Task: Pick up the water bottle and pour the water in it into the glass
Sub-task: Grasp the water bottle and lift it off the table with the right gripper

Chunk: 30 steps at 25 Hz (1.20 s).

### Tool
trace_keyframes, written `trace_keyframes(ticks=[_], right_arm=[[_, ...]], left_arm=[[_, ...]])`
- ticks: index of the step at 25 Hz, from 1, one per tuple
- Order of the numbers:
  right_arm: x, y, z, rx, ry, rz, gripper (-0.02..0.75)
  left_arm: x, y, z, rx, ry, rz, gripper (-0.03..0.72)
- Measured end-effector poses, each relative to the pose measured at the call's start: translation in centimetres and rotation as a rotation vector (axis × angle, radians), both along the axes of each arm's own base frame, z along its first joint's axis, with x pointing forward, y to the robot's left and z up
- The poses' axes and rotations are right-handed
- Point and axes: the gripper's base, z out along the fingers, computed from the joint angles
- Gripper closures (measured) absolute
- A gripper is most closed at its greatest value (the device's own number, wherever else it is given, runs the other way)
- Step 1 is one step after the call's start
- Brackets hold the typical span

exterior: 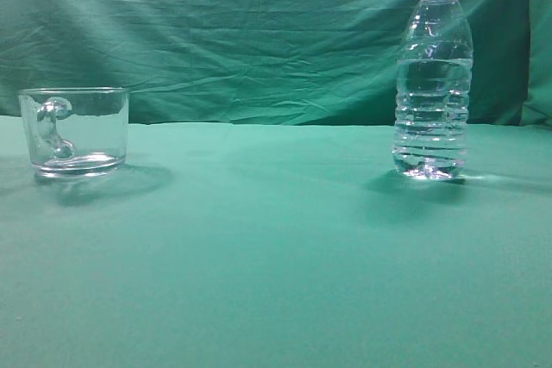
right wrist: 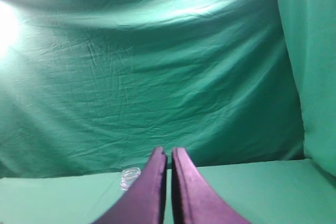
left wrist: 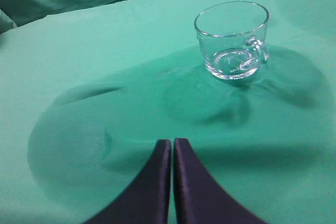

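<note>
The water bottle (exterior: pixel 433 75), clear, ribbed and uncapped, stands upright at the right of the green table, with water (exterior: pixel 431 118) filling most of it. Only its open neck (right wrist: pixel 129 178) shows in the right wrist view, just left of my right gripper (right wrist: pixel 169 151), which is shut and empty. The glass (exterior: pixel 75 129), a short clear mug with a handle, stands empty at the left. In the left wrist view the glass (left wrist: pixel 232 39) lies ahead and to the right of my left gripper (left wrist: pixel 172 142), which is shut and empty above the cloth. Neither gripper shows in the exterior view.
A green cloth covers the table (exterior: pixel 276 256) and hangs as a wrinkled backdrop (exterior: pixel 241 32) behind it. A cloth panel (right wrist: pixel 310 66) hangs at the right in the right wrist view.
</note>
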Motion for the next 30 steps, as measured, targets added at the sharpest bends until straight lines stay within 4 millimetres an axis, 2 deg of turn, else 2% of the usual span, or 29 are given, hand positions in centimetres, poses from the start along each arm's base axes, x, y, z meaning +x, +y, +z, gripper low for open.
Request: trace_keyframes(ticks=[5,9,13,14,17,21,22,28,30], right_arm=[[1.7,0.4,2.9,-0.099,0.075,-0.008,0.738],[3.3,0.7,3.4,-0.119,0.145,-0.005,0.738],[5.3,1.2,2.4,-0.121,0.278,0.002,0.738],[6.4,1.4,1.7,-0.102,0.344,0.006,0.738],[8.0,1.8,0.7,-0.142,0.398,0.014,0.738],[10.0,2.8,-0.1,-0.257,0.355,0.072,0.738],[10.4,3.4,-0.3,-0.275,0.338,0.113,0.706],[12.6,5.9,-2.4,-0.304,0.318,0.285,0.690],[13.1,6.3,-3.0,-0.297,0.327,0.305,0.560]], left_arm=[[0.0,0.0,0.0,0.000,0.000,0.000,0.688],[0.0,0.0,0.0,0.000,0.000,0.000,0.688],[0.0,0.0,0.0,0.000,0.000,0.000,0.688],[0.0,0.0,0.0,0.000,0.000,0.000,0.688],[0.0,0.0,0.0,0.000,0.000,0.000,0.688],[0.0,0.0,0.0,0.000,0.000,0.000,0.688],[0.0,0.0,0.0,0.000,0.000,0.000,0.688],[0.0,0.0,0.0,0.000,0.000,0.000,0.688],[0.0,0.0,0.0,0.000,0.000,0.000,0.688]])
